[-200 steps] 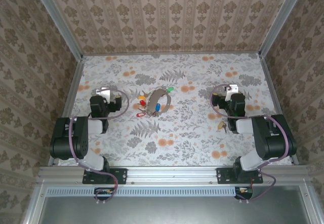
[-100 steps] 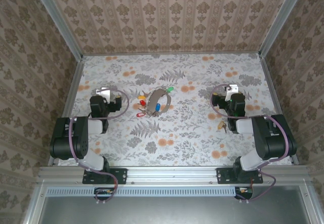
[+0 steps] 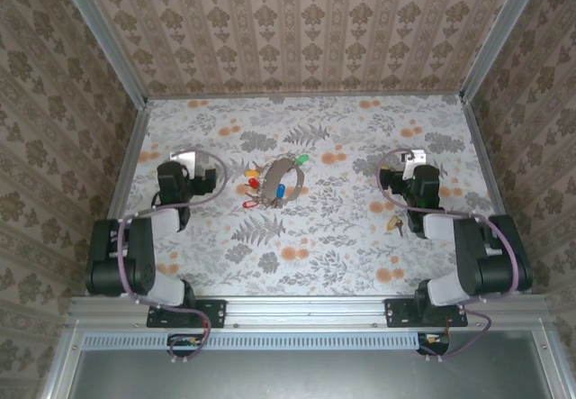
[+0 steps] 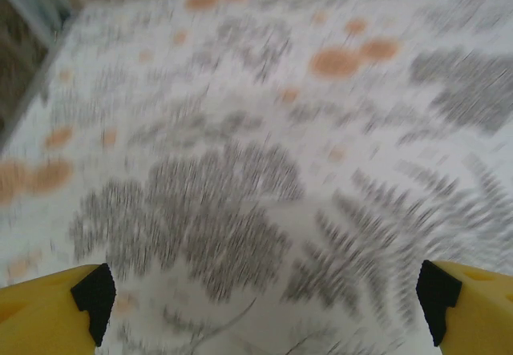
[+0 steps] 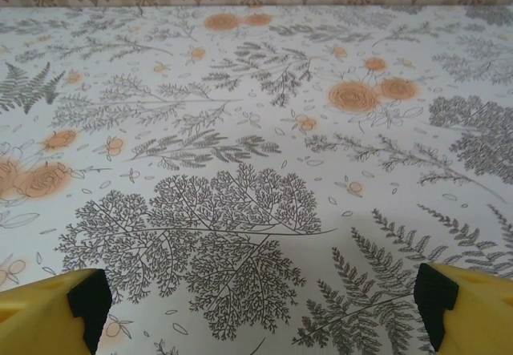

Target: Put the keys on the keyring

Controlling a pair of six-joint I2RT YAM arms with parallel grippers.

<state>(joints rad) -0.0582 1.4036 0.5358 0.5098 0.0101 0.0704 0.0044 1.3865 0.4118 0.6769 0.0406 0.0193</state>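
The task looks to be at its opening: nothing is gripped and no reach has been made. Well to the left of the keyring (image 3: 282,162), the left hand (image 3: 184,158) hangs released over bare tabletop (image 3: 342,237), its yellow fingers (image 4: 40,311) spread wide with nothing between them. The keyring lies as a loose grey-brown loop, and the keys (image 3: 280,191) cluster on and just beside it: yellow, red and orange heads at its left side, blue by its near curve, green at its far right edge. Whether any is already threaded is too small to tell. A small brownish piece (image 3: 393,224) lies right of the keyring, nearer the arm bases; I cannot tell if it is a key. Well to the right of the keyring, the right hand (image 3: 414,158) is likewise released and empty. The next move probably calls for one hand to steady the loop while the other pinches a tiny key head, a fine grip. Open room lies on both sides of the keyring; the papered walls (image 3: 54,102) stand well away from it
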